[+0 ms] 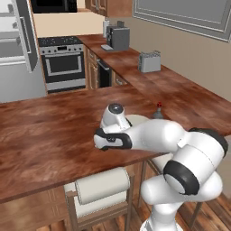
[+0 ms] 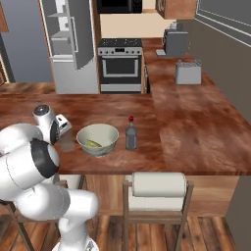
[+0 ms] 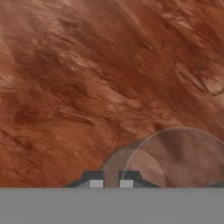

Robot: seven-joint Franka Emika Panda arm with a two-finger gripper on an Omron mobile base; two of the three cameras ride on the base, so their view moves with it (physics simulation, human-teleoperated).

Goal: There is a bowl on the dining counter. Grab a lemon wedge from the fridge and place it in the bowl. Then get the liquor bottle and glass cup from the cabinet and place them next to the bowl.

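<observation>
From the left base view the wood-grained surface [image 1: 49, 131] spreads wide and glossy, reddish brown with darker streaks, and the arm's white rounded shells and dark joints cover the middle of it; past the arm's elbow just the red-capped neck of the liquor bottle [image 1: 158, 109] stands clear, its body cut off by the arm, and a pale sliver of the bowl [image 1: 135, 120] peeks out just beside it. Farther back from the bowl a boxy grey toaster [image 1: 149, 62] and a dark coffee machine [image 1: 118, 37] sit on the side counter, with a steel oven [image 1: 63, 63] beyond. In the right base view the bowl [image 2: 97, 139] is a round, pale, smooth-walled dish on the surface, and the lemon wedge [image 2: 94, 143] lies inside it as a small yellow-green sliver; the liquor bottle [image 2: 130, 135] stands upright just beside the bowl on its far side from the arm, grey and squat with a thin neck. On the bowl's arm side the glass cup [image 2: 67, 142] is so clear that it is hard to make out against the wood, and the arm's wrist hangs near it. In the hand view the end effector [image 3: 111, 183] has its dark tips drawn close together at the rim of the glass cup [image 3: 175, 157], a see-through round with a thin pale edge, partly cut off; whether the tips pinch that rim cannot be told.
</observation>
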